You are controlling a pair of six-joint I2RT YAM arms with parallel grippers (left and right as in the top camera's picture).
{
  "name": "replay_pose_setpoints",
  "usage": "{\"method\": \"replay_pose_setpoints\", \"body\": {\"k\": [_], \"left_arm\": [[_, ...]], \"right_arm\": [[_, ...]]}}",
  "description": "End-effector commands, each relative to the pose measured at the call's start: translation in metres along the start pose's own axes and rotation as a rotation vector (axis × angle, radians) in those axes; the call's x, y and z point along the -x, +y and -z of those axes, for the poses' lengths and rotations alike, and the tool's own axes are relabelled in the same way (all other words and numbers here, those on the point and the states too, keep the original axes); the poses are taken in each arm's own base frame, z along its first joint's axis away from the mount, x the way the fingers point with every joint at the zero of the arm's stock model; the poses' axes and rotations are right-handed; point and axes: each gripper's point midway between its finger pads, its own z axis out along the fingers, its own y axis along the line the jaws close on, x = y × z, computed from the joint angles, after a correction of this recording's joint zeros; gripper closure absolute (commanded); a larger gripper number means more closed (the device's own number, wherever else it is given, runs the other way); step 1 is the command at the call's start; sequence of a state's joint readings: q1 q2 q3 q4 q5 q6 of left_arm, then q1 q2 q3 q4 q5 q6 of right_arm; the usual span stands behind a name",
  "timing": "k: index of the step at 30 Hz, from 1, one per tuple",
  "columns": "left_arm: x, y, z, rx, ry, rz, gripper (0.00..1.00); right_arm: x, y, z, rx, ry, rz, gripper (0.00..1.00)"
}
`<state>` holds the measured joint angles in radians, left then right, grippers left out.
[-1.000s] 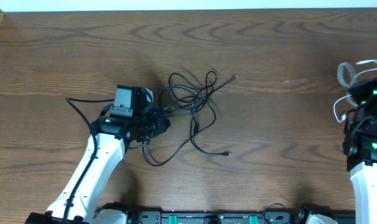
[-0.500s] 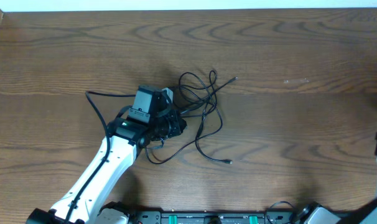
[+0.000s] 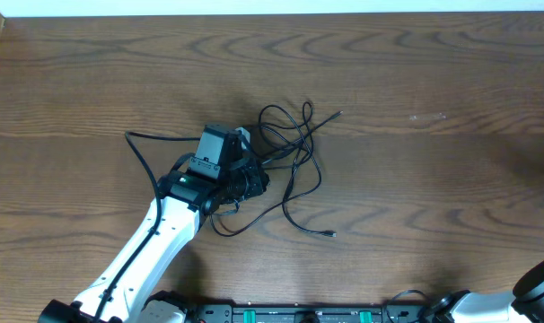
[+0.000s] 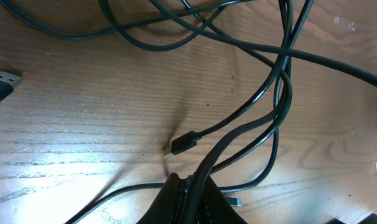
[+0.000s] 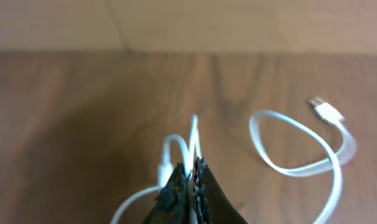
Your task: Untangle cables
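The left tool [image 4: 190, 191] pinches the black cables [image 4: 283, 59] shut to anchor the tangle, while the right tool [image 5: 190, 179] clamps the white cable [image 5: 328, 113] aside.

One white cable [image 5: 255, 135] with one white USB plug [image 5: 325, 111]. One tangle of black cables [image 4: 283, 59], strand count unclear; one small black plug [image 4: 183, 144], one black USB plug [image 4: 2, 84]. Two grippers: left gripper [image 4: 188, 193], right gripper [image 5: 190, 183].

Black cables [image 3: 288, 148] loosely tangled, white cable [image 5: 300, 170] curled in a loop
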<state>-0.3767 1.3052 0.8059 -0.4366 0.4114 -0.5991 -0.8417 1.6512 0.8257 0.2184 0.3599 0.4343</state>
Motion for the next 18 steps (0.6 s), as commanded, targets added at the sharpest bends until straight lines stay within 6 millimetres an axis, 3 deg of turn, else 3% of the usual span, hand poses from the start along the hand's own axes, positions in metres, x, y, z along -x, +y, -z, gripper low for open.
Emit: {"method": "replay_pose_setpoints", "body": {"k": [1,5,10,16,18], "left_arm": [[0.001,0.009,-0.003,0.040,-0.019,0.027,0.92],[0.003,0.012,-0.004,0.059,-0.031,0.076,0.92],[0.004,0.012,-0.004,0.058,-0.032,0.078,0.92],[0.007,0.019,-0.009,0.087,-0.045,0.098,0.92],[0.009,0.023,-0.010,0.107,-0.053,0.125,0.92]], "right_arm": [[0.001,0.056,0.008,0.312,0.044,0.030,0.98],[0.017,0.103,0.028,0.561,0.030,-0.037,0.99],[0.045,0.161,0.068,0.832,0.010,-0.047,0.99],[0.078,0.201,0.098,0.937,-0.050,-0.027,0.99],[0.079,0.201,0.098,0.930,-0.051,-0.028,0.99]]}}
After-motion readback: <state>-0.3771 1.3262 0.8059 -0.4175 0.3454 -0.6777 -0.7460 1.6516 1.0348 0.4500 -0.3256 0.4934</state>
